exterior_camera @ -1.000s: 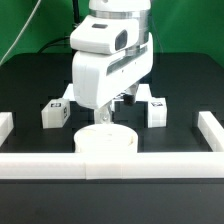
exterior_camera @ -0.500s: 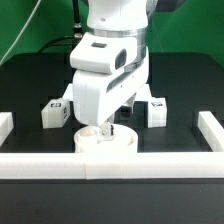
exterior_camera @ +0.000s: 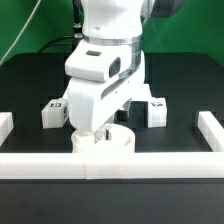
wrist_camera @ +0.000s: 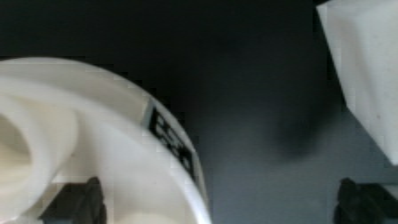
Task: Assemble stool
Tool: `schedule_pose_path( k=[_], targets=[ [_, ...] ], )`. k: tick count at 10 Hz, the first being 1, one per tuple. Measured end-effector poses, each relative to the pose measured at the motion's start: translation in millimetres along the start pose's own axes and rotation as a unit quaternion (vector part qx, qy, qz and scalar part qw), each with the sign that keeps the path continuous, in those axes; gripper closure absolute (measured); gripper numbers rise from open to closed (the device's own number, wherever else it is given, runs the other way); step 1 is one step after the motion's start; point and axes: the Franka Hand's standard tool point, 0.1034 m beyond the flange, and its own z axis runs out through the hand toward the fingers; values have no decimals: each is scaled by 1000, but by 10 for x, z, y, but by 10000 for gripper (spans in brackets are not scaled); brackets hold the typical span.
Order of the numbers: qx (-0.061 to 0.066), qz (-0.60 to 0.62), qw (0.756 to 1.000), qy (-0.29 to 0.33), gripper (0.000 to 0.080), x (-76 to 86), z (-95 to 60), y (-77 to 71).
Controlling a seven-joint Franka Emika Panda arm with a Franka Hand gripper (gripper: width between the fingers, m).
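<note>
Your claw [exterior_camera: 101, 131] hangs low over the round seat [exterior_camera: 120, 143], fingers spread wide and gripping nothing. In the wrist view the fingertips [wrist_camera: 71, 203] stand apart, with the seat's tagged rim [wrist_camera: 107, 120] crossing between them. The seat lies flat on the black counter [exterior_camera: 30, 85], broad face up. Being round, it has no long axis. It sits just beside the near border rail [exterior_camera: 150, 165]. Farther back, the left leg [exterior_camera: 52, 114] is on the exterior view's left and the right leg [exterior_camera: 156, 111] on its right.

Lab setting, black table [exterior_camera: 30, 85] (white border rails [exterior_camera: 150, 163])
</note>
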Motion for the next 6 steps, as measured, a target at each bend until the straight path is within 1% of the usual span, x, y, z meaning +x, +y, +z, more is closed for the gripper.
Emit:
schedule_pose_path(
  k=[1, 2, 3, 4, 5, 6],
  targets=[
    [1, -1, 1000, 0, 150, -3, 11, -4],
    [0, -1, 1000, 0, 254, -2, 7, 1],
    [1, -1, 1000, 0, 391, -2, 10, -1],
    [1, -1, 1000, 0, 559, -3, 12, -2],
    [1, -1, 1000, 0, 559, -3, 12, -2],
    [1, -1, 1000, 0, 724, -2, 12, -2]
  ],
)
